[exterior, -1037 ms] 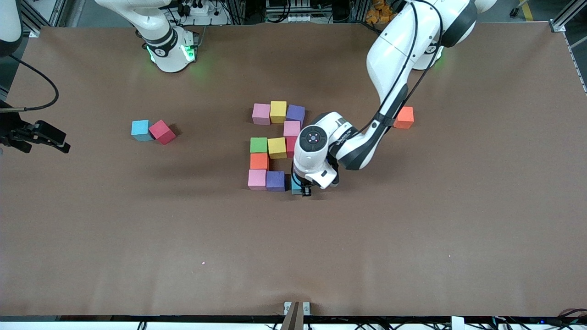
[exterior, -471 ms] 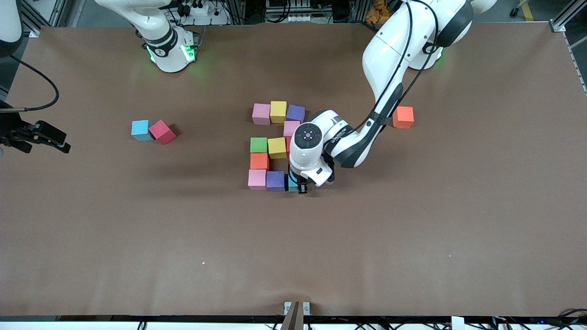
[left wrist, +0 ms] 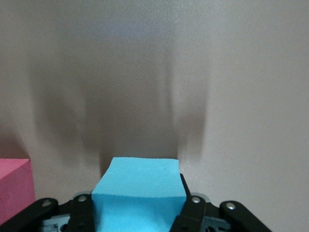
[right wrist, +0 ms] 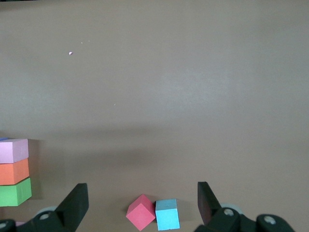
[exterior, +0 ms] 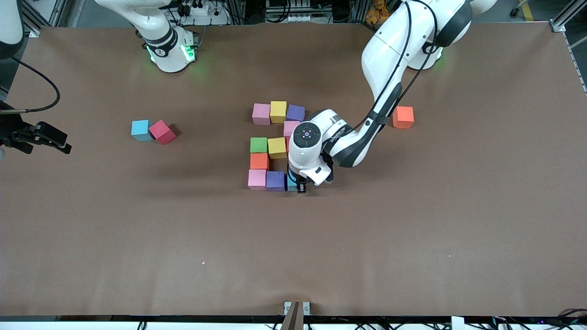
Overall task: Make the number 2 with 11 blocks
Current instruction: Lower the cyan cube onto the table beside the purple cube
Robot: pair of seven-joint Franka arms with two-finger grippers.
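At the right arm's end of the table you see the right gripper [exterior: 50,140] waiting, fingers spread wide, near two loose blocks [exterior: 152,130]. Mid-table, your left gripper [exterior: 299,185] clamps a light blue block [left wrist: 137,191] beside the number 2 [exterior: 274,144]'s purple cube [exterior: 275,180].

Brown table [exterior: 412,229]; white arms with black grippers; the number 2 [exterior: 275,146] shows pink, yellow, purple, green, orange and light blue cubes; loose cubes: light blue [exterior: 140,129], red [exterior: 162,132], orange [exterior: 403,117]
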